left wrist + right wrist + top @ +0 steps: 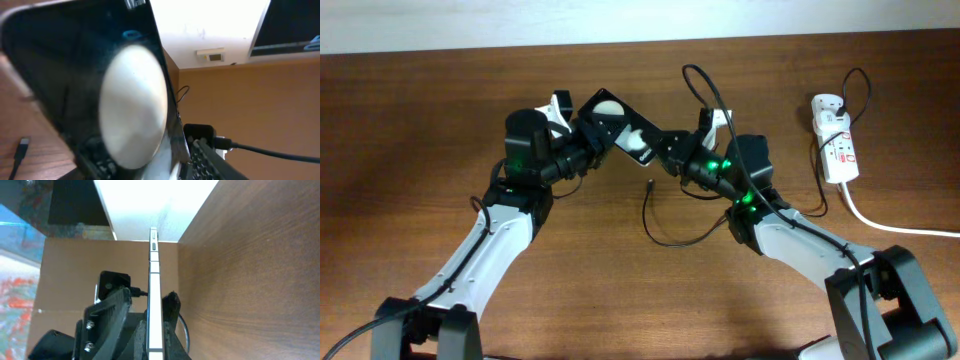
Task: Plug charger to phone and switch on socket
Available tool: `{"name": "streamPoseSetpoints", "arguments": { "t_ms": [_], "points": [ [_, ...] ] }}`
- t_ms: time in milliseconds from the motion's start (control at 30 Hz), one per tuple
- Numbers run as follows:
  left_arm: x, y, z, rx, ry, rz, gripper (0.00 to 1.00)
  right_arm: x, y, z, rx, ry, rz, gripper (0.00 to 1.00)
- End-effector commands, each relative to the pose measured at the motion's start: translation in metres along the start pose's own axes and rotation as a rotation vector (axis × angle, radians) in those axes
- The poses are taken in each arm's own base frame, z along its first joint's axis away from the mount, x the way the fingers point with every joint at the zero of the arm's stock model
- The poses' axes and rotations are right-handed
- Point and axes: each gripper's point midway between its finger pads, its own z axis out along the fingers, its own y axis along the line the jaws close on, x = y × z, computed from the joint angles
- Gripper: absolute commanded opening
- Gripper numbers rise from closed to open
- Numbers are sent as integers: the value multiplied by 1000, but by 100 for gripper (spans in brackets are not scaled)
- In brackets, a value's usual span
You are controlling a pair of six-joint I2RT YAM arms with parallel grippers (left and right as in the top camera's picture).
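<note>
Phone [618, 122] is clamped in the right gripper [149, 297]; the left gripper [586, 132] is partly open; whether it is closing cannot be told. Released early, it could be dropped toward the charger [650, 186] at 6 o'clock

Seeing glossy black phone [617, 125] with white round patches, thin black charger [645, 212], white socket [835, 145] with red marks plus white cord [900, 228], brown wood-grain table [420, 130], black-and-white arms [490, 240] with green LEDs [744, 202].
</note>
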Motion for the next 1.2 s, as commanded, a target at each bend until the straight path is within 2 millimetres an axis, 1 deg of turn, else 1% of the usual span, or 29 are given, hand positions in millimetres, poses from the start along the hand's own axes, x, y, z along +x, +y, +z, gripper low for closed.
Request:
{"name": "streamPoseSetpoints", "arguments": {
  "t_ms": [0, 67, 133, 233, 367, 400, 433, 467, 500, 533, 600, 633, 733, 833, 900, 1000, 1067, 1100, 1167],
  "points": [
    [-2, -17, -4, 44, -10, 20, 42, 12, -7, 4, 36, 31, 83, 4],
    [-3, -18, -4, 47, -14, 2, 41, 16, -10, 5, 47, 41, 105, 4],
    [-5, -21, -4, 59, -24, 8, 37, 20, -9, 7, 47, 48, 118, 4],
    [-6, -22, -4, 63, -24, -24, 21, 22, -9, 7, 47, 57, 118, 4],
    [-6, -22, -4, 63, -25, -24, 8, 28, -8, 6, 46, 90, 137, 4],
    [-6, -22, -4, 63, -24, -30, 3, 30, -8, 6, 44, 103, 136, 4],
    [-6, -22, -4, 62, -24, -36, 1, 31, -8, 6, 44, 109, 109, 42],
    [-6, -22, -4, 63, -24, -36, 0, 31, -8, 6, 41, 113, 60, 72],
    [-6, -22, -4, 62, -25, -36, 0, 32, -8, 5, 33, 128, -29, 88],
    [-7, -21, -5, 61, -24, -38, 0, 33, -8, 2, 26, 148, -94, 100],
    [-9, -18, -6, 55, -22, -46, 0, 31, -8, -2, 13, 170, -165, 99],
    [-10, -16, -8, 49, -20, -54, 0, 26, -7, -6, 4, 177, -218, 99],
    [-16, -3, -13, 13, -25, -90, 0, 14, -12, -17, 21, 179, -273, 99],
    [-23, 8, -21, -13, -25, -126, 0, 6, -30, -32, 112, 180, -312, 99],
    [-27, 11, -27, -5, -15, -139, 0, 8, -43, -43, 183, 193, -340, 99],
    [-31, 16, -31, -2, -5, -156, 0, 10, -69, -62, 348, 186, -385, 99],
    [-30, 22, -29, -7, 15, -171, 0, 10, -80, -75, 443, 175, -409, 99],
    [-26, 35, -22, -23, 44, -205, 0, 12, -88, -87, 514, 171, -411, 99],
    [-20, 48, -13, -32, 84, -241, 0, 14, -96, -100, 588, 170, -414, 99]
  ]
}}
